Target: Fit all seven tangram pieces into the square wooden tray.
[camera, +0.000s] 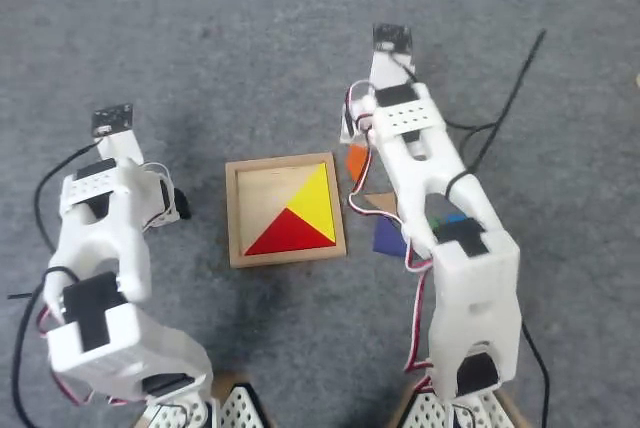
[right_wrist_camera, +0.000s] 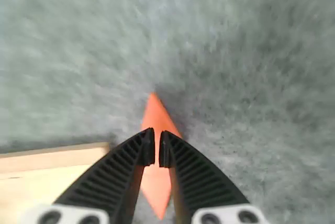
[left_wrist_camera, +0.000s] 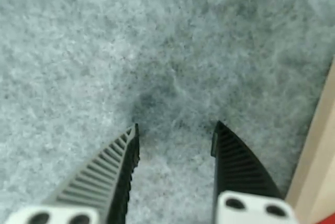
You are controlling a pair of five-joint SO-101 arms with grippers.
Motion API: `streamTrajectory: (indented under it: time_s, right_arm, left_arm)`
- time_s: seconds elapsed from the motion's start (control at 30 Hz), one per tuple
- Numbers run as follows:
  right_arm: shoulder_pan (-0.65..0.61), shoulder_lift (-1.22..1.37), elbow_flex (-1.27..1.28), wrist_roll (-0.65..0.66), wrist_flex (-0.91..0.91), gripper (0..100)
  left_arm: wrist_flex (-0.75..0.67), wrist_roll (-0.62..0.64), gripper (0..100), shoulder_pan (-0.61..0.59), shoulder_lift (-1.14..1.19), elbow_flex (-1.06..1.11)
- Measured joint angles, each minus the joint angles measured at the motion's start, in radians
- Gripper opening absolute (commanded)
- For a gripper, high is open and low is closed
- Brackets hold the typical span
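The square wooden tray [camera: 233, 216] lies between the two arms, with a yellow triangle [camera: 316, 202] and a red triangle [camera: 288, 234] in its right half. An orange piece [camera: 356, 162] lies flat on the carpet just off the tray's far right corner. My right gripper [right_wrist_camera: 156, 148] is shut directly over this orange piece [right_wrist_camera: 157, 114], and I cannot tell whether the tips touch it. A corner of the tray [right_wrist_camera: 52, 157] shows beside it. Left of the tray, my left gripper [left_wrist_camera: 175, 127] is open over bare carpet, close to the tray's edge [left_wrist_camera: 318, 145].
More pieces lie to the right of the tray, partly under the right arm: a dark blue one [camera: 388, 238], a tan one [camera: 376, 203], and green and blue bits [camera: 446, 218]. Grey carpet covers the table. A black cable [camera: 510, 108] runs at the far right.
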Motion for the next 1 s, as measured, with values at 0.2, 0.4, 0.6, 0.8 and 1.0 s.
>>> streamTrajectory:
  time_s: [0.2, 0.4, 0.6, 0.8, 1.0]
  right_arm:
    - [0.043, 0.043, -0.020, -0.003, 0.002, 3.2]
    - [0.189, 0.048, -0.002, 0.071, 0.051, 0.6]
    - [0.267, 0.048, -0.002, 0.118, 0.054, 0.9]
    - [0.138, -0.021, 0.000, 0.124, 0.055, 8.4]
    - [-0.069, -0.103, 0.000, 0.126, 0.055, 11.4]
  left_arm:
    - [0.000, 0.000, 22, 0.000, 0.000, 0.000]
    - [0.000, 0.000, 22, 0.000, 0.000, 0.000]
    - [0.000, 0.000, 22, 0.000, 0.000, 0.000]
    - [0.000, 0.000, 22, 0.000, 0.000, 0.000]
    - [0.000, 0.000, 22, 0.000, 0.000, 0.000]
